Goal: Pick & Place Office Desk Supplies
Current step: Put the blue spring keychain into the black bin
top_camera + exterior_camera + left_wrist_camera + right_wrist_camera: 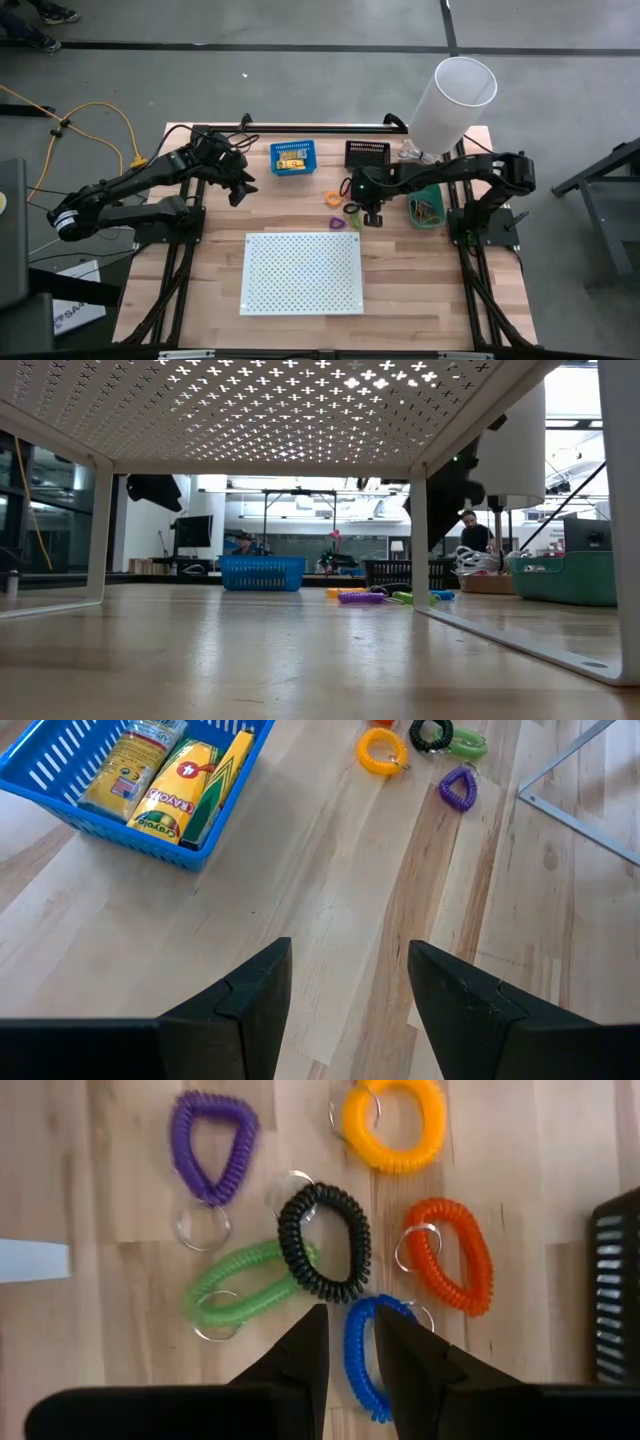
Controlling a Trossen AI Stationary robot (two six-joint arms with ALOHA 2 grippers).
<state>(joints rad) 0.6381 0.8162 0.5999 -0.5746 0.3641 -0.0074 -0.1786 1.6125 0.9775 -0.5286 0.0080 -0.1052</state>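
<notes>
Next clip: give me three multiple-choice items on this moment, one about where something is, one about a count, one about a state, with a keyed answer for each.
1. Where do the crayon packets lie?
A. In the blue bin
B. On the white perforated board
C. In the green bin

2. How many coil loops show in the right wrist view?
A. Three
B. Six
C. Nine

3. How does the left gripper stand?
A. Shut on a packet
B. Shut on a loop
C. Open, holding nothing

Answers:
1. A, the yellow packets sit inside the blue slotted bin.
2. B, there are a purple loop, yellow loop, black loop, orange loop, green loop and blue loop.
3. C, its fingers are spread over bare wood.
</notes>
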